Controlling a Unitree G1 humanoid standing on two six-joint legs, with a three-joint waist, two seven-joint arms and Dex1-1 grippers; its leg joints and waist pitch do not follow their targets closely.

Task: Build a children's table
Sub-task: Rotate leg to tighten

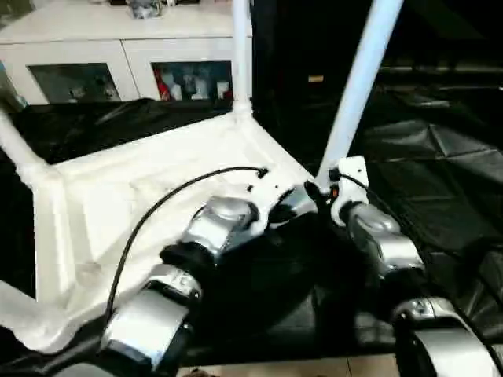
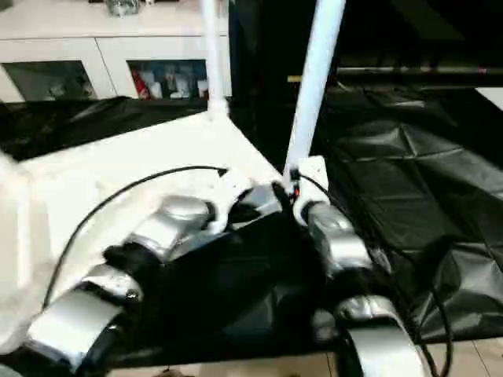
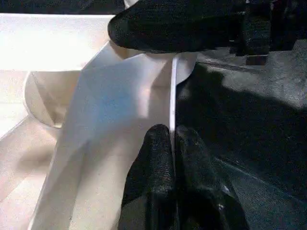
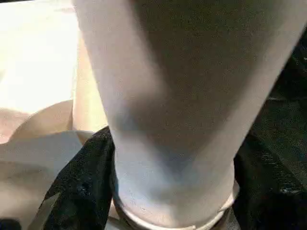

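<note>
White leg (image 4: 168,120), right claw (image 4: 158,191) clasping

One white tabletop (image 1: 149,204) is counted on the black-covered work table (image 1: 440,181). Three white legs are seen standing in its corner sockets: (image 1: 357,86), (image 1: 242,55), (image 1: 16,141). Two grippers are counted: (image 3: 170,143), (image 1: 326,192).

We find no readable text anywhere: the coloured items behind the glass doors of the white cabinet (image 1: 192,81) are too blurred to make out, and no lettering shows on anything else.
</note>
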